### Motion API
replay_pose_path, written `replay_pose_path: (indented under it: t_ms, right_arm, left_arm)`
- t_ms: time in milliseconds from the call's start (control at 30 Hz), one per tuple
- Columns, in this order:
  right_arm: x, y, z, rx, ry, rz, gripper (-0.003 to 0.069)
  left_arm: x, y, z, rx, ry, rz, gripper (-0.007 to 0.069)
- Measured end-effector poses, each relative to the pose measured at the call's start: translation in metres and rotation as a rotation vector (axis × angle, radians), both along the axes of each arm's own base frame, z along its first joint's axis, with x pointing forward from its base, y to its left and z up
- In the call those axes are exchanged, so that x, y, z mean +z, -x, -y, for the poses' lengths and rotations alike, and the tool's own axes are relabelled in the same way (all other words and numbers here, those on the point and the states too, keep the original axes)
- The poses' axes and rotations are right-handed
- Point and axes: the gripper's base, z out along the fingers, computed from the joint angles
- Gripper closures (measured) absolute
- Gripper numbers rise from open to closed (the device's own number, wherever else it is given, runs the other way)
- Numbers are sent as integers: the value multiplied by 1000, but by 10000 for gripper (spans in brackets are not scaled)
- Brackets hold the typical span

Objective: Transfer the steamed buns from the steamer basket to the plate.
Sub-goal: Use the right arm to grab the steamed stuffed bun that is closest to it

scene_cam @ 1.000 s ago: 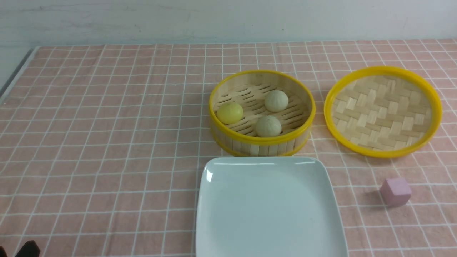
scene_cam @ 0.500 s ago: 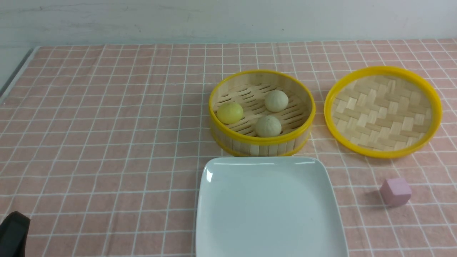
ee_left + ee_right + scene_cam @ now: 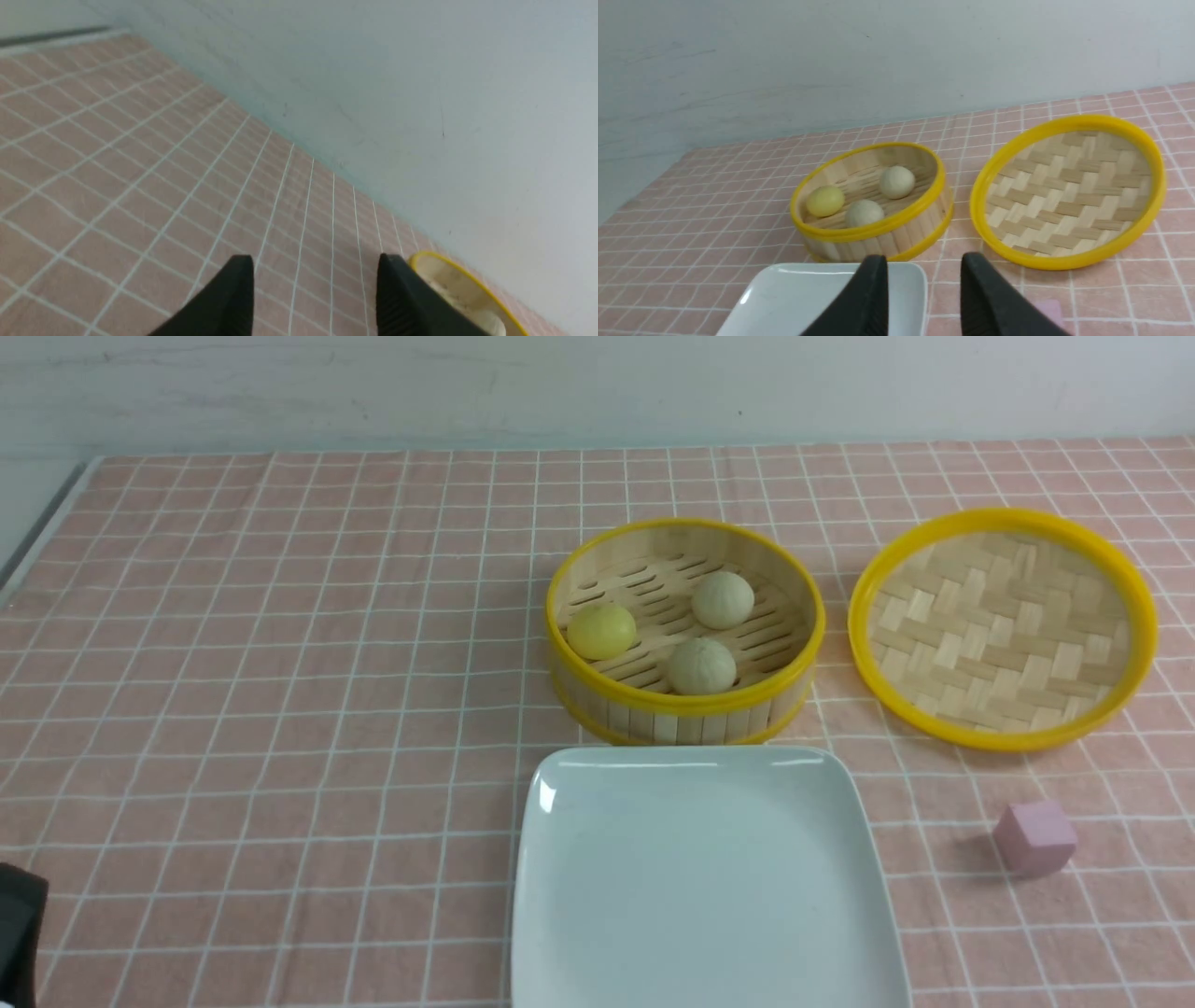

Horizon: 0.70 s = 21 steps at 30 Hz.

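A pale wall point(image 3: 597, 383) backs a pink checked cloth point(image 3: 280, 663), on which the plate point(image 3: 700, 896) lies bare just before the basket point(image 3: 686, 705), presumably to shorten the carry, the tray point(image 3: 1004, 737) sits aside at right, all three buns point(image 3: 722, 599) rest in the basket, and the left gripper point(image 3: 316, 261), jaws wide, and right gripper point(image 3: 924, 259), jaws narrower, hang empty.

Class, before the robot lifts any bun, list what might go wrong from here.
1. The near beige bun sits close to the front wall of the steamer basket; a reach for it may catch the rim.
2. The plate lies right beside the basket, so a knocked basket could shove it.
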Motion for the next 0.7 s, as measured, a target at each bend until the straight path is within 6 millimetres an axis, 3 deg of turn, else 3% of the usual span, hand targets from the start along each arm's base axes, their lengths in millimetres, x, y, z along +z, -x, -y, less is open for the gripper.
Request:
replay_pose_path:
  t_ms: [267, 367, 533, 700]
  right_arm:
    - [27, -35, -11, 162, 168, -118, 417]
    - [41, -61, -14, 229, 230, -172, 417]
    - [56, -86, -16, 272, 269, -180, 400]
    - [68, -105, -19, 307, 281, -167, 316]
  left_arm:
    - [46, 13, 4, -40, -61, 30, 244]
    - [64, 20, 5, -42, -70, 81, 244]
    - [74, 25, 6, -58, -111, 91, 235]
    - [83, 28, 14, -146, -116, 78, 177]
